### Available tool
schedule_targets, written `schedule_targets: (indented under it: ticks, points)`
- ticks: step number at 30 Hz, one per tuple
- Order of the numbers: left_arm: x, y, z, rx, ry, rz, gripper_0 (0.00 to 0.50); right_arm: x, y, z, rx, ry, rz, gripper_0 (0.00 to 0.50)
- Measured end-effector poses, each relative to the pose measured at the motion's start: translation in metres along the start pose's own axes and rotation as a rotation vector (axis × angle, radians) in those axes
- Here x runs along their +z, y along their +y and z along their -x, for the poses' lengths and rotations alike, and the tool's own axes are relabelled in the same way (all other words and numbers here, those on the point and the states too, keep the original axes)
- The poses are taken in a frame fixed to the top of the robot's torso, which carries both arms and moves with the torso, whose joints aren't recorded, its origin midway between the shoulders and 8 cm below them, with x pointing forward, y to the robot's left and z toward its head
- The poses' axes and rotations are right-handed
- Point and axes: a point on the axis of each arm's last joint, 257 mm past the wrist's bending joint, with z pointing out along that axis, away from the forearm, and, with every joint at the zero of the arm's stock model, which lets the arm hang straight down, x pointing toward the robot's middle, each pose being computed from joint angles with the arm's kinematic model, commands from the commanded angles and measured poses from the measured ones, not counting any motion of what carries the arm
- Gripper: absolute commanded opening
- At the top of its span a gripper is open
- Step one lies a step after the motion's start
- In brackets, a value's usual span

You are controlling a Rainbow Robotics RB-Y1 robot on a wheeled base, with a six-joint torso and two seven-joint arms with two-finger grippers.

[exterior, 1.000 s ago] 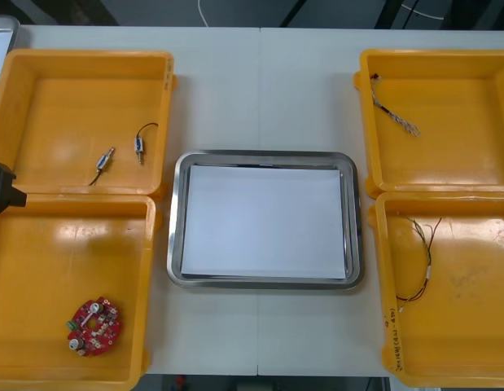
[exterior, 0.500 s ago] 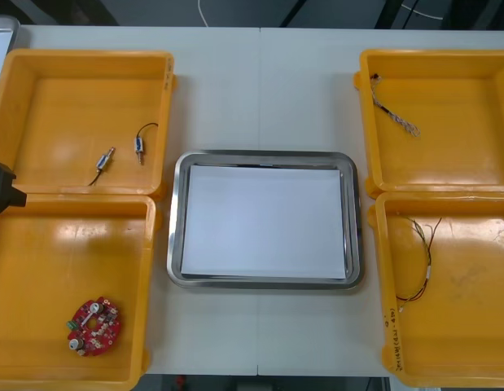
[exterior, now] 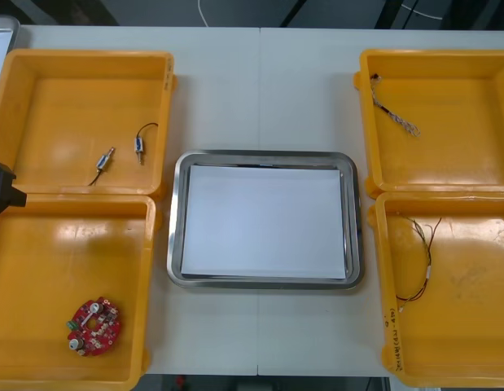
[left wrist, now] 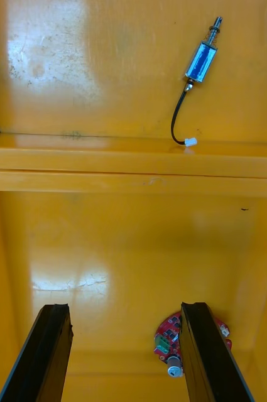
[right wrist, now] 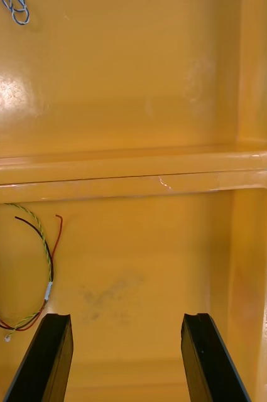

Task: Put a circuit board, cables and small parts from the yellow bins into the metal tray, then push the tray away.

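Observation:
The metal tray (exterior: 265, 156), white inside, lies mid-table with nothing in it. A round red circuit board (exterior: 94, 326) rests in the near left yellow bin (exterior: 40, 244). My left gripper (left wrist: 125, 311) hangs open over that bin, and the board (left wrist: 168, 336) peeks out beside one finger. Two small metal parts (exterior: 104, 160) (exterior: 139, 145) lie in the far left bin; one part (left wrist: 202, 59) has a short black lead. My right gripper (right wrist: 127, 317) hangs open over the near right bin, beside the red and yellow cable (right wrist: 42, 270) (exterior: 422, 261). A twisted blue and white cable (exterior: 394, 114) lies in the far right bin.
A black piece of my left arm (exterior: 3, 187) shows at the table's left edge, over the wall between the two left bins. Bin walls (right wrist: 133, 173) (left wrist: 133, 169) run across ahead of each gripper. Bare table (exterior: 264, 90) lies beyond the tray.

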Motion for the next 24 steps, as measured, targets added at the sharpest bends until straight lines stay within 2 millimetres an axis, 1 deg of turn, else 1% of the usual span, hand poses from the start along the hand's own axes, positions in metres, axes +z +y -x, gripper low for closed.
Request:
schedule_targets:
  ticks: [24]
  points:
    - [0.0000,0.0000,0.0000,0.000,0.000,0.000,0.500,0.0000,0.0000,0.0000,0.000,0.000,0.000,0.500]
